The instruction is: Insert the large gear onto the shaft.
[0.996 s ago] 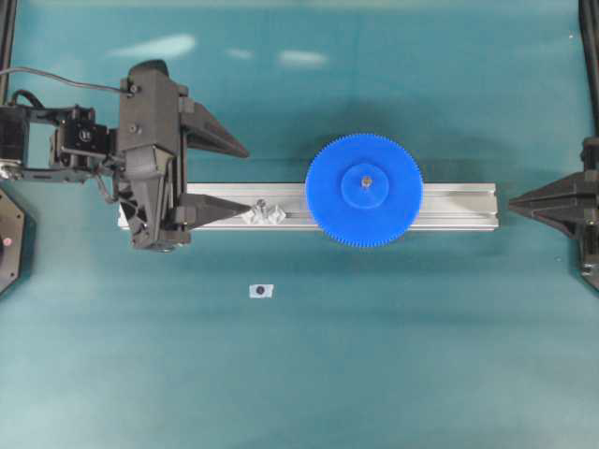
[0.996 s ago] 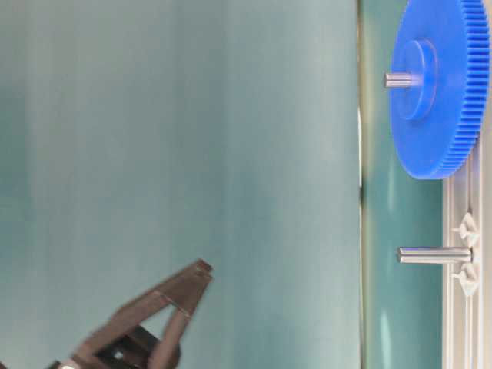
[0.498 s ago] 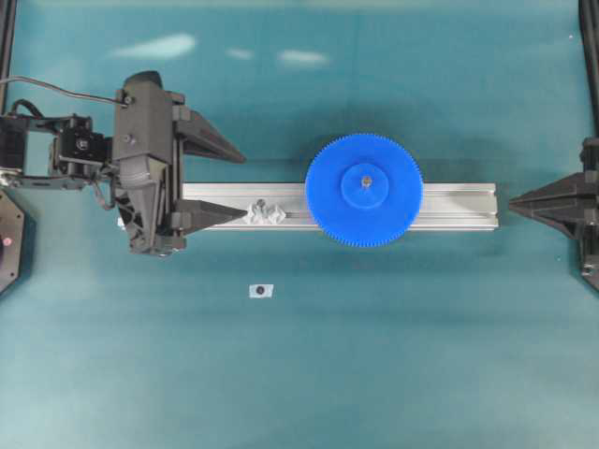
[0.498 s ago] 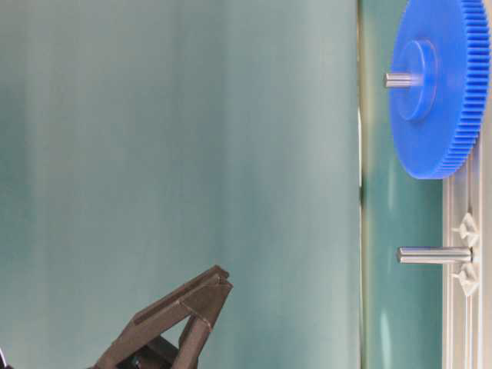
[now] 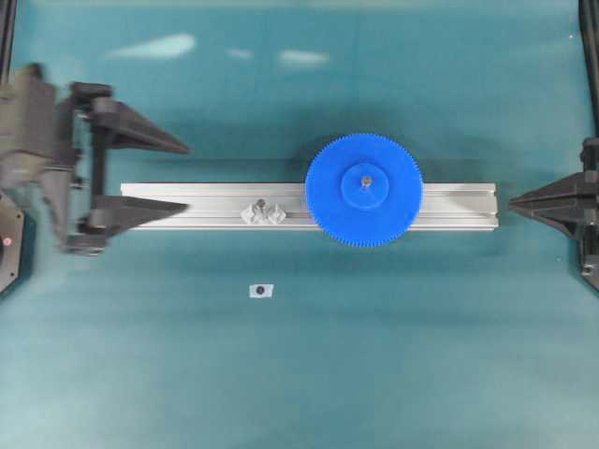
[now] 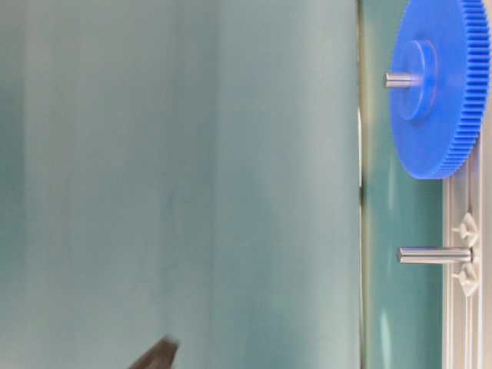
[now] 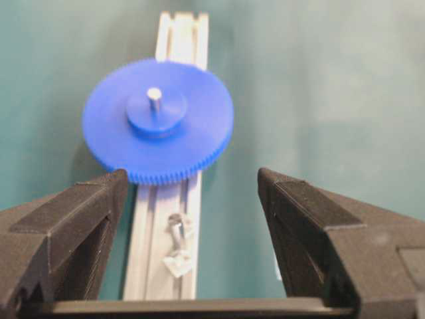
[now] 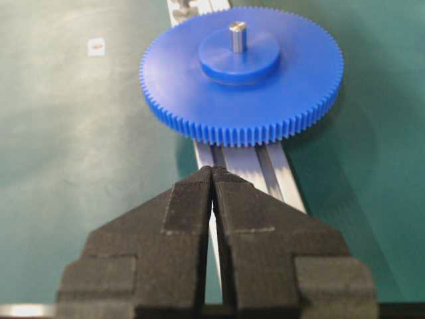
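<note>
From overhead, the large gear (image 5: 364, 190) lies flat on the silver rail (image 5: 449, 207), right of the rail's middle, with a pin showing through its hub. The other shaft (image 5: 263, 210), bare between its two small clear mounts, stands on the rail left of the gear and apart from it. The left gripper (image 5: 182, 177) sits at the rail's left end with its fingers spread wide and nothing between them. The right gripper (image 5: 514, 202) points in from the right edge, fingers pressed together, just off the rail's right end. A small white tag with a dark centre (image 5: 261, 291) lies alone on the green table (image 5: 374, 355), nearer than the rail.

The table-level view is turned sideways: the gear (image 6: 442, 84) is seated over one pin, the bare shaft (image 6: 430, 254) beside it.

From the left wrist, the wide-open fingers (image 7: 73, 226) frame the shaft (image 7: 177, 234), with the gear (image 7: 158, 119) beyond.

From the right wrist, the closed fingers (image 8: 192, 232) hover over the rail, the gear (image 8: 242, 73) just ahead.
</note>
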Controlling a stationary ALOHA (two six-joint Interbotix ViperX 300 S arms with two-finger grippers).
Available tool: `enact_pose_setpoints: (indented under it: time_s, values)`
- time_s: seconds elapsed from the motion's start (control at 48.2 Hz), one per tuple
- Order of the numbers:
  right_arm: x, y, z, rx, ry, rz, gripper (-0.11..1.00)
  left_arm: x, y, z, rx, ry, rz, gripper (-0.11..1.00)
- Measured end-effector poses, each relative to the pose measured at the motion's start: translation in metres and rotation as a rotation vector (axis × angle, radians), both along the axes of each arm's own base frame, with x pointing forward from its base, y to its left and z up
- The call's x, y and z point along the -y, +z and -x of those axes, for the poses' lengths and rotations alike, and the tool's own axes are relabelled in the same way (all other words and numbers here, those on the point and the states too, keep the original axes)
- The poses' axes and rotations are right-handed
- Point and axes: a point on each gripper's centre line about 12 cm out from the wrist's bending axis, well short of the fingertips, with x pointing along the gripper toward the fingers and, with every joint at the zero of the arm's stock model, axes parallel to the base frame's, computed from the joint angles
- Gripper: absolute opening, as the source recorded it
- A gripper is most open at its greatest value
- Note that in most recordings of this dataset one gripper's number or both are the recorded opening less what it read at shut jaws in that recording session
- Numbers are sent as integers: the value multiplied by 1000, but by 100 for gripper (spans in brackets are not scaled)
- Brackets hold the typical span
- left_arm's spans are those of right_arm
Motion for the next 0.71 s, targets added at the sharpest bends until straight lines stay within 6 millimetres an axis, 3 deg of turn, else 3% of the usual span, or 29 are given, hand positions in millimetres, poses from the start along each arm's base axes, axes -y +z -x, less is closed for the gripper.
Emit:
enact_pose_setpoints:
  time_s: [0.125, 0.477, 0.706]
  values:
    - [0, 0, 0, 2, 0, 0, 8, 1, 2, 21, 40, 0, -5, 79]
    - [0, 0, 0, 0, 0, 0, 9, 3, -15, 59, 34, -1, -3, 79]
    - [0, 0, 0, 0, 0, -1, 8, 5, -26, 97, 136, 0, -9, 79]
